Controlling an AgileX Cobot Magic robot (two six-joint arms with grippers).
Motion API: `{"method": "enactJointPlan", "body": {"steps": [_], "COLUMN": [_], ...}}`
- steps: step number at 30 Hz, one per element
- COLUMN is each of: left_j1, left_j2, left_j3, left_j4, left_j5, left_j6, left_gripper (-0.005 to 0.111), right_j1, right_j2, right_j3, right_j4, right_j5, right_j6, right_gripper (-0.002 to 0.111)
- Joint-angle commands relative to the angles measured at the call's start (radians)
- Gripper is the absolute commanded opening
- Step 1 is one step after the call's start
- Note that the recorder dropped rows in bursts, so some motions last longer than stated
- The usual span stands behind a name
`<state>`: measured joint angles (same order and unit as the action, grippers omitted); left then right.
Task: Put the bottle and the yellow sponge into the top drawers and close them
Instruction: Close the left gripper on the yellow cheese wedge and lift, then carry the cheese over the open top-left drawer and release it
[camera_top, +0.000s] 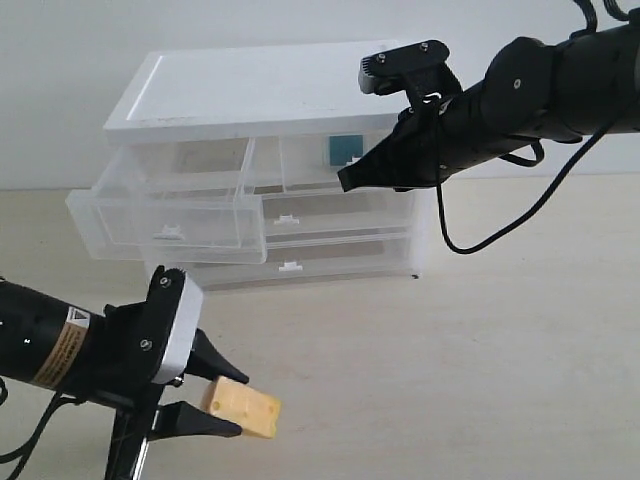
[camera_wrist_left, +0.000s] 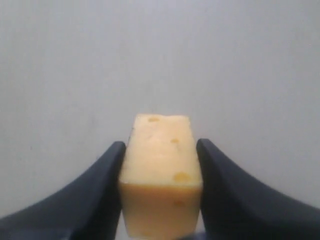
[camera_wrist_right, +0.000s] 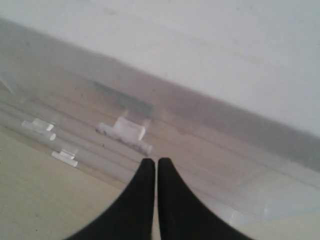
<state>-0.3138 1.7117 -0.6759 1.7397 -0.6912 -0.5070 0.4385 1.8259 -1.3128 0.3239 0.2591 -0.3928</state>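
Exterior view: I'm watching the white cabinet (camera_top: 260, 90), its top left drawer (camera_top: 165, 215) standing pulled out. My right gripper (camera_top: 345, 182), jaws pressed together, is hovering at the top right drawer (camera_top: 310, 165). My left gripper (camera_top: 242, 403) is pinching the yellow sponge (camera_top: 250, 408), near left. Next, I judge, I'm carrying it over the open drawer. The bottle (camera_top: 345, 150) is showing only as a teal patch inside.

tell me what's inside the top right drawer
Only the teal label of what is probably the bottle shows through the top right drawer front. The rest is blurred by the plastic or covered by the right gripper.
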Motion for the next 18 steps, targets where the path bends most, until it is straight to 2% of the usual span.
{"method": "enactJointPlan", "body": {"steps": [1, 9, 13, 18], "left_j1": [-0.073, -0.07, -0.011, 0.093], "left_j2": [-0.144, -0.438, -0.451, -0.367], "left_j3": [0.006, -0.042, -0.128, -0.231], "left_j4": [0.005, 0.005, 0.005, 0.005], "left_j5": [0.03, 0.214, 0.214, 0.149], "left_j6": [-0.058, -0.13, -0.141, -0.171], "left_gripper": [0.004, 0.004, 0.004, 0.004], "right_j1": [0.001, 0.001, 0.001, 0.001], "right_j2": [0.001, 0.001, 0.001, 0.001], "right_j3": [-0.004, -0.004, -0.004, -0.004], "right_j4": [0.003, 0.003, 0.003, 0.003], "right_j5": [0.006, 0.016, 0.02, 0.02], "right_j6": [-0.011, -0.011, -0.011, -0.011], "right_gripper": [0.0, 0.0, 0.0, 0.0]}}
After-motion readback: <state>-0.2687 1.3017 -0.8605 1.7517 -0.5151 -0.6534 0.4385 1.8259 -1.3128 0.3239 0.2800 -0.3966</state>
